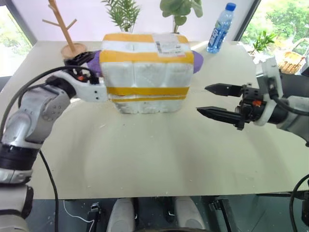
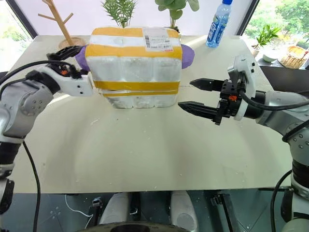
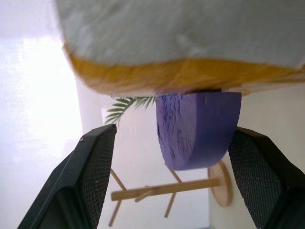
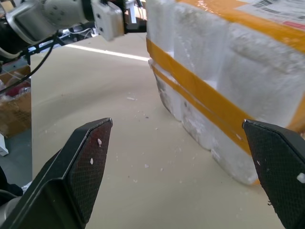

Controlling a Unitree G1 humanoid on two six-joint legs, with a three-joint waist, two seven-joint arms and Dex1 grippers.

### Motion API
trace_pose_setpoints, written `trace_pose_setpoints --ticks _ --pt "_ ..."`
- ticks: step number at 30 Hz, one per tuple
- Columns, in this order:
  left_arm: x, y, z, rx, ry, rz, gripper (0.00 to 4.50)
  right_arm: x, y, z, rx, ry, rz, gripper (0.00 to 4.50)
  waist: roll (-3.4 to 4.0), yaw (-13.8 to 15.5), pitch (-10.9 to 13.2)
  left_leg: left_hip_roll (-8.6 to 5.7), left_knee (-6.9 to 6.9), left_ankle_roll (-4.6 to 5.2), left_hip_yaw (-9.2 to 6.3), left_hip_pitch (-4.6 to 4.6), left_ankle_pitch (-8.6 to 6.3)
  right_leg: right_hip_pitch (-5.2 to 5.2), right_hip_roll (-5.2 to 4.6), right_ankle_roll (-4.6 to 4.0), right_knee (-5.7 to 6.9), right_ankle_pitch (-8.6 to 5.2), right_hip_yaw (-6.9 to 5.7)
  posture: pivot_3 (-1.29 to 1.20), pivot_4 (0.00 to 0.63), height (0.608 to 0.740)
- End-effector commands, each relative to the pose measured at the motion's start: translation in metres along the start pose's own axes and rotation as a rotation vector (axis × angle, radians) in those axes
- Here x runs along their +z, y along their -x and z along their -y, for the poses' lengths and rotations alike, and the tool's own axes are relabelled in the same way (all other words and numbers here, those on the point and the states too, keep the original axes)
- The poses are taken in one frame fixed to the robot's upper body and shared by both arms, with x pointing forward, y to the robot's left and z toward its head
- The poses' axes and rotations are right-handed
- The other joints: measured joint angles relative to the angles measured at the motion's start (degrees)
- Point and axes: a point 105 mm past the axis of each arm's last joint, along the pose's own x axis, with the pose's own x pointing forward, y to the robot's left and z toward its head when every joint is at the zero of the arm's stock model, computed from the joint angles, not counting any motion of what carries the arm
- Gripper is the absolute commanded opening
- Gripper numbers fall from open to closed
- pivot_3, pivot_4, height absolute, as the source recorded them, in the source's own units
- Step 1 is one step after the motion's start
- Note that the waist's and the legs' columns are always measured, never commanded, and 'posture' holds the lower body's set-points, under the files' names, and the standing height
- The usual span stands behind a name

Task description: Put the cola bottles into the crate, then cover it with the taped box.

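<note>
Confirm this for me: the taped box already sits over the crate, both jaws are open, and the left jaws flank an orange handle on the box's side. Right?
Nearly. The handle is purple, not orange, as the left wrist view shows. The rest holds: the taped box sits over the crate, and the left gripper and right gripper both have open jaws.

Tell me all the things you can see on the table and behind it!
taped box: one, white foam with yellow tape bands, table middle, covering a low tray
purple handles: two, one on each side of the box
water bottle: one, clear with blue cap, far right edge
wooden stand: one, tan, far left corner
plants: two, green, behind the box
table: one, cream
left gripper: black, open around the left handle
right gripper: black, open, right of the box
</note>
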Motion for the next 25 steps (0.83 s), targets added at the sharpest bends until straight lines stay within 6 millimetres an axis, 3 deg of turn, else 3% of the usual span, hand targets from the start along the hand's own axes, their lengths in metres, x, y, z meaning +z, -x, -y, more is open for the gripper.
trace_pose_setpoints --ticks 1,5,9,11,13,18,25 --pt "0.002 0.029 -0.034 0.115 0.044 0.070 3.69 0.002 0.010 0.007 -0.046 0.038 -0.005 4.50 0.00 0.0 0.0 0.01 0.00 0.00 0.00 0.00 0.00 0.00 -0.01 0.00 -0.01 0.00 0.00 0.00 0.150 0.740" --pt "-0.006 0.065 -0.045 0.168 0.254 0.098 3.69 -0.006 0.016 0.016 -0.077 0.029 -0.024 4.50 0.00 0.0 0.0 0.00 0.00 0.00 -0.10 0.03 0.00 0.02 -0.13 0.00 -0.02 0.00 0.02 0.00 0.150 0.740" --pt "-0.032 0.084 -0.024 0.017 0.810 0.025 3.69 -0.009 0.017 0.024 -0.092 0.032 -0.037 4.50 0.06 0.1 0.0 -0.01 0.00 -0.01 -0.07 0.11 0.00 0.13 -0.11 0.00 -0.01 0.00 -0.03 0.00 0.150 0.740" --pt "-0.044 0.092 -0.028 -0.049 1.245 0.034 3.69 -0.009 0.017 0.027 -0.094 0.034 -0.040 4.50 0.05 0.0 0.0 -0.01 0.01 -0.04 -0.07 0.14 0.02 0.17 -0.07 0.00 0.02 0.00 -0.03 0.00 0.150 0.740" --pt "-0.036 0.105 -0.038 -0.220 1.493 0.148 3.69 -0.009 0.016 0.029 -0.092 0.038 -0.043 4.50 -0.01 -0.1 0.0 0.00 0.03 -0.10 -0.17 0.13 0.05 0.16 -0.03 0.01 0.03 0.00 -0.05 0.00 0.150 0.740" --pt "-0.041 0.119 -0.061 -0.413 1.563 0.188 3.69 -0.007 0.015 0.035 -0.088 0.046 -0.049 4.50 0.05 -0.2 0.0 -0.10 0.01 -0.11 -0.23 0.12 0.06 0.13 0.01 0.01 0.00 -0.02 -0.08 0.00 0.150 0.740" --pt "-0.048 0.120 -0.066 -0.511 1.462 0.161 3.69 0.001 0.015 0.040 -0.074 0.068 -0.053 4.50 0.08 -0.1 0.0 -0.14 -0.09 -0.12 -0.05 0.15 0.06 0.12 0.07 -0.03 -0.03 -0.04 -0.08 0.00 0.150 0.740"
